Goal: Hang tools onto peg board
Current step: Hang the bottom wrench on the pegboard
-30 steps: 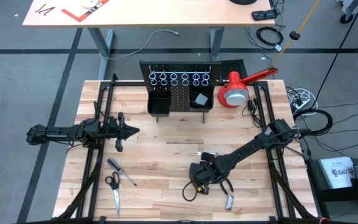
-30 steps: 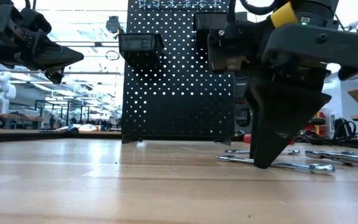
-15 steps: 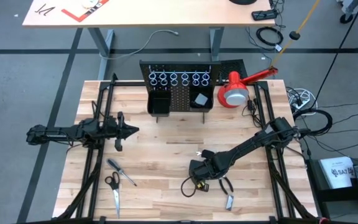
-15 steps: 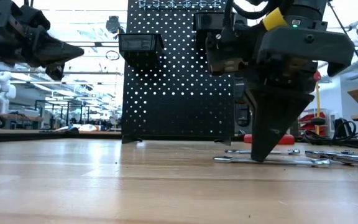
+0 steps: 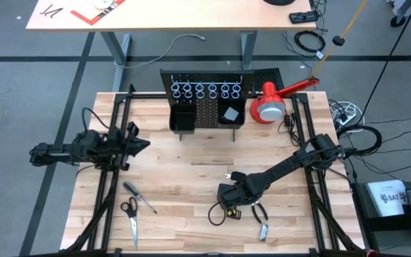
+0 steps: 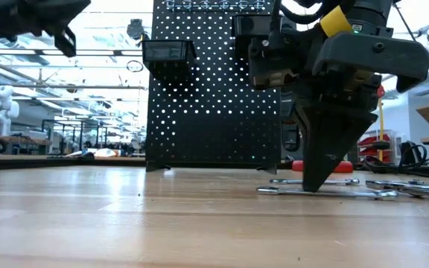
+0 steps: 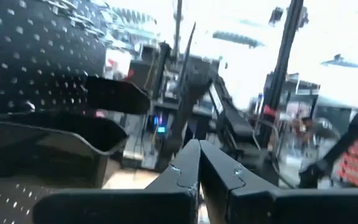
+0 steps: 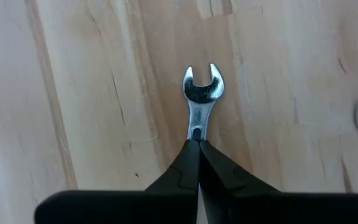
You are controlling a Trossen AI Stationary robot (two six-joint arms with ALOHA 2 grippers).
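The right claw (image 8: 197,144) is over the shank of a silver wrench (image 8: 201,99), fingers closed on nothing, the open-end head poking out just ahead of the tips, flat on the desk (image 5: 191,178). Far beyond it, the peg board (image 5: 205,107) is standing upright; one of its bins is holding a small grey piece (image 5: 229,114). The left claw (image 5: 138,144) is hovering closed, empty.
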